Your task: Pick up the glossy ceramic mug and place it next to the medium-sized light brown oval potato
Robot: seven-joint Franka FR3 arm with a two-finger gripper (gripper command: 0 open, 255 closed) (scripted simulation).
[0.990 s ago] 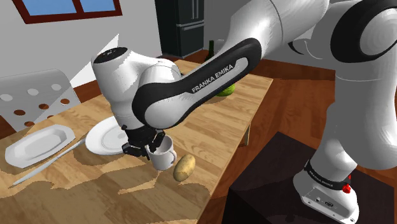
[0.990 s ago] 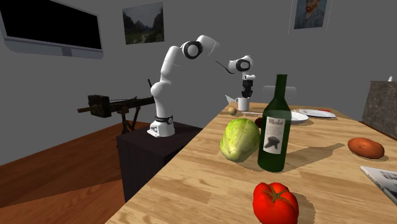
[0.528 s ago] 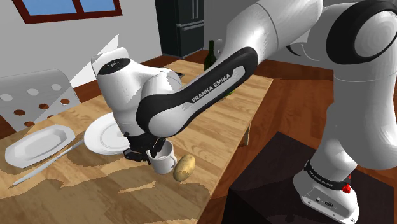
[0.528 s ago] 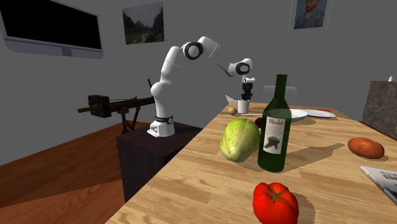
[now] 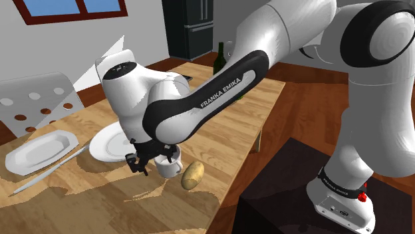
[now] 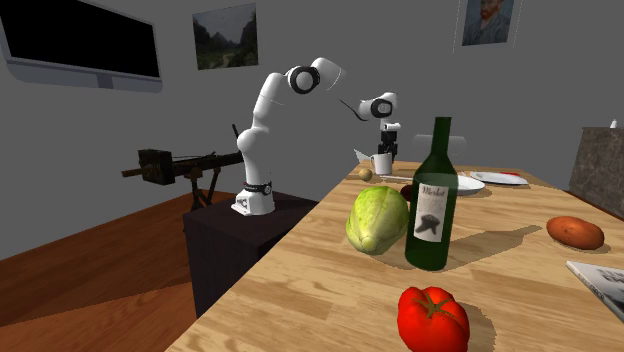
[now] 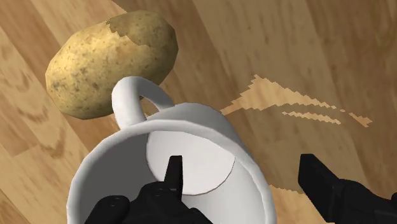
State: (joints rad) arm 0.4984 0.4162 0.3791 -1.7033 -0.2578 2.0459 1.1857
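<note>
My fingers [image 5: 141, 163] stand apart, gripping nothing: one hangs inside the white mug [image 7: 197, 137], the other outside, with its wall between them. The mug stands upright on the bench [image 5: 219, 126], its handle turned toward the light brown potato [image 7: 111, 60] just beside it. In the shoulder view my arm bends down over the bench, hiding part of a round plate [image 5: 106, 143]. An oblong plate [image 5: 40, 149] lies beyond. The second exterior view adds a cabbage [image 6: 377, 218], a green bottle [image 6: 433, 200] and a tomato [image 6: 432, 318].
</note>
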